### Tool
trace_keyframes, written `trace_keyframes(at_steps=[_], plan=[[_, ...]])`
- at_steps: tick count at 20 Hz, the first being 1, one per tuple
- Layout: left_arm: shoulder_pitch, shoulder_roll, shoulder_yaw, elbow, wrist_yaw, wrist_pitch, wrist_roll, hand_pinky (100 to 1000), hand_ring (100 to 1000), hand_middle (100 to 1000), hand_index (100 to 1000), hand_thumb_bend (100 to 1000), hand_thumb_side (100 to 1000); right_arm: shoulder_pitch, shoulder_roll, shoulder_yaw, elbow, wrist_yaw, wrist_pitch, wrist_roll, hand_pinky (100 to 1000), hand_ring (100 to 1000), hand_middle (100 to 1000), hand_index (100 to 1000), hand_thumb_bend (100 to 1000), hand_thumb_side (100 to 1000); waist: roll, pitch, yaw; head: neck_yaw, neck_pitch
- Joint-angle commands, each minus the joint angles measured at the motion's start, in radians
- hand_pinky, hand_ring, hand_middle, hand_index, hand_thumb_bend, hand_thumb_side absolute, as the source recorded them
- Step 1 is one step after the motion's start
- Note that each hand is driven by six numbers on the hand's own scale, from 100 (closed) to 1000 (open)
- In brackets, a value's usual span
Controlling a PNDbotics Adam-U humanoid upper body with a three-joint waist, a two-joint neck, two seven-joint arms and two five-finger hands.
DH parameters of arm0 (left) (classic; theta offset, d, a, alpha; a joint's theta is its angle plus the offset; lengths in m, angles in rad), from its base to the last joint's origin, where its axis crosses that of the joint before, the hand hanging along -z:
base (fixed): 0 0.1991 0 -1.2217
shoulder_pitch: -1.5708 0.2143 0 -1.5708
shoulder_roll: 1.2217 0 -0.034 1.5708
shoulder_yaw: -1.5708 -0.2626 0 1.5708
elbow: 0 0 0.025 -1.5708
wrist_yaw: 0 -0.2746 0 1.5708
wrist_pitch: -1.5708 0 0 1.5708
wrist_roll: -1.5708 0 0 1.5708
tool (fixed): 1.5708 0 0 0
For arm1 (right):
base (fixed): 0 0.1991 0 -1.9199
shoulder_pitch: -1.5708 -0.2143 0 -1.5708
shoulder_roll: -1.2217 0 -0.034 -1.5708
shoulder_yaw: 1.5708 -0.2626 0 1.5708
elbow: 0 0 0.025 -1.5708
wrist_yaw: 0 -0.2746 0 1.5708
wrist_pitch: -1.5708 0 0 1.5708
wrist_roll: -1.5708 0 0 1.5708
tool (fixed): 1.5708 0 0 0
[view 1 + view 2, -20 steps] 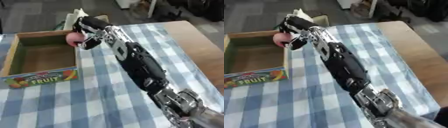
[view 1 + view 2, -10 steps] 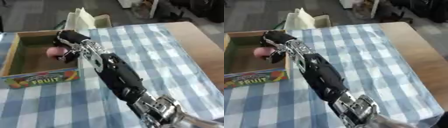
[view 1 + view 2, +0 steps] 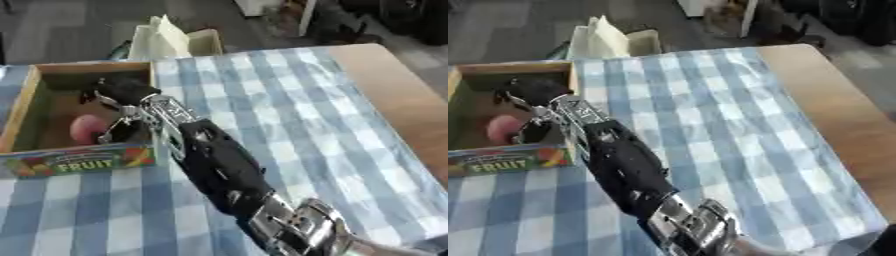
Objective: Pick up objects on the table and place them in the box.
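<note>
The right hand [image 3: 122, 107] sits at the left of the frame, reaching down inside the box [image 3: 26, 102], its forearm running up from the lower middle over the box's near right corner. Its fingers are spread and relaxed, holding nothing. The pink round object [image 3: 87, 129] lies just beside the fingertips on the box floor, near the front wall with the "FRUIT" label; whether a fingertip touches it cannot be made out. The left hand shows in neither view.

The drop looks done, so the step in hand is, by my reading, getting the hand out cleanly. Lift it straight up until the fingers clear the box's rim, and only then swing back to the right over the desk [image 3: 289, 110]. Keep the fingers wide so they do not hook the pink object or the right wall, and mind the forearm, which hangs close above that corner and could drag the box across the checked cloth.
</note>
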Motion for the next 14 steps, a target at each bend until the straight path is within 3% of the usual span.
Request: trace_keyframes(at_steps=[1,7,11,14], plan=[[-0.013,0.006,0.003,-0.014,0.000,-0.001,-0.001,692,488,520,556,100,865,-0.027,-0.014,-0.010,-0.041,-0.008,0.013,-0.039,631,823,804,873,373,295,0.004,-0.016,-0.003,0.001,-0.013],[-0.007,0.008,0.010,-0.014,-0.002,0.000,0.005,692,488,519,556,100,864,-0.029,-0.064,-0.012,-0.117,-0.102,0.036,-0.115,616,821,788,865,277,164,0.002,-0.020,-0.016,0.017,-0.011],[0.003,0.013,0.016,-0.013,-0.004,0.000,0.012,692,488,519,556,100,864,-0.009,-0.133,-0.027,-0.191,-0.258,0.062,-0.157,589,817,771,851,147,119,-0.002,-0.027,-0.032,0.035,-0.006],[0.004,0.014,0.017,-0.013,-0.004,0.000,0.014,692,488,519,556,100,864,0.002,-0.161,-0.018,-0.221,-0.344,0.084,-0.167,589,817,771,851,147,119,-0.004,-0.028,-0.035,0.038,-0.005]])
